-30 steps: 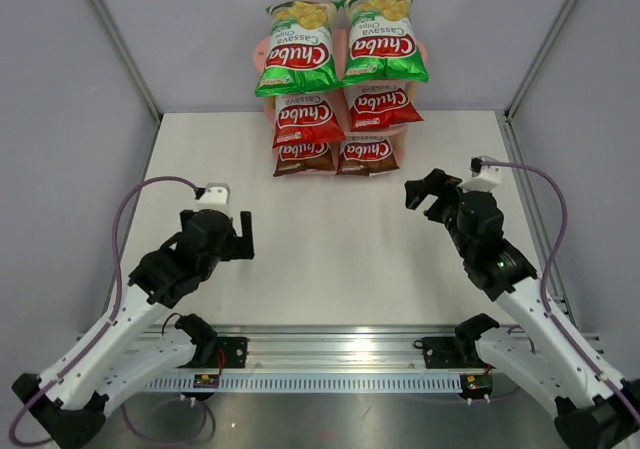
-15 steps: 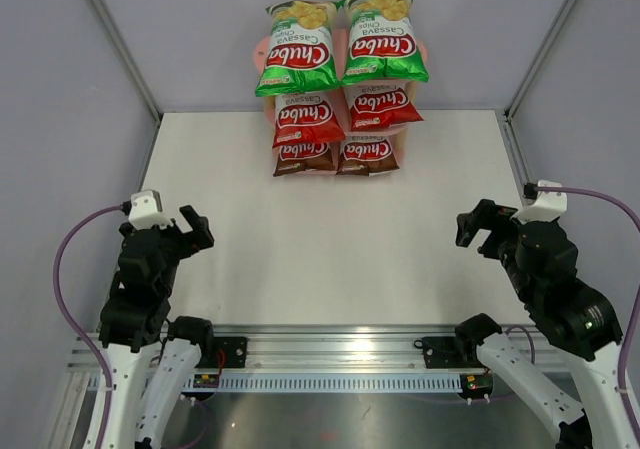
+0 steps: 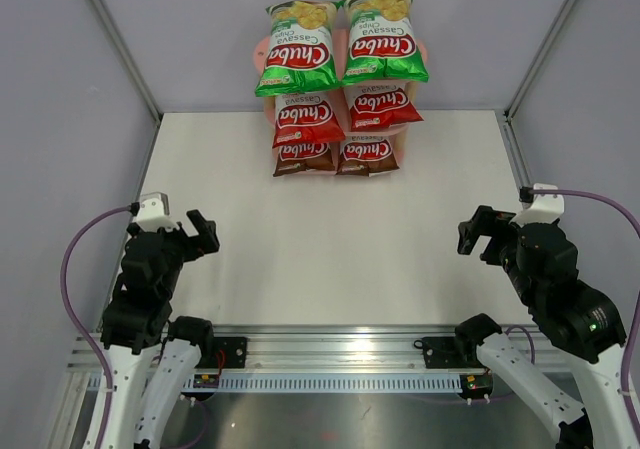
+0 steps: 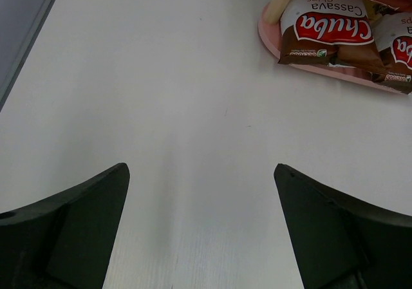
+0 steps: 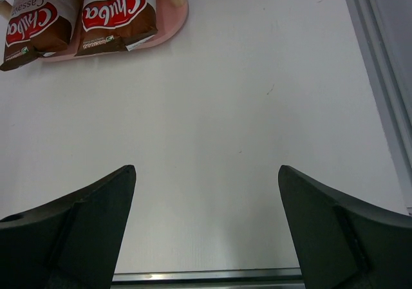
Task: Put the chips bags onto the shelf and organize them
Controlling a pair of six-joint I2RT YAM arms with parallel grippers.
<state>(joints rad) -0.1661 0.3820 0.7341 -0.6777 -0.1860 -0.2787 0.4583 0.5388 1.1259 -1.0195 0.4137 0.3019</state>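
Several chips bags lie on the pink shelf [image 3: 259, 53] at the far middle of the table. Two green bags [image 3: 295, 54] [image 3: 383, 41] are on top, two red bags [image 3: 306, 119] [image 3: 380, 104] in the middle, two brown bags [image 3: 305, 157] [image 3: 365, 154] at the bottom. The left wrist view shows a brown bag [image 4: 325, 28] on the bottom board [image 4: 269, 35]. In the right wrist view both brown bags [image 5: 119, 15] [image 5: 35, 31] show. My left gripper [image 3: 192, 237] [image 4: 200, 168] hangs open and empty at the near left. My right gripper [image 3: 487, 234] [image 5: 206, 168] is open and empty at the near right.
Grey walls with metal corner posts [image 3: 115, 39] [image 3: 545, 44] close the table on three sides. A metal rail [image 3: 340, 354] with both arm bases runs along the near edge. Purple cables [image 3: 75, 259] [image 3: 600, 201] loop from each wrist.
Both arms have pulled back from the table's middle to the near corners, the left to the left and the right to the right. Both grippers stayed open. The bags have not moved.
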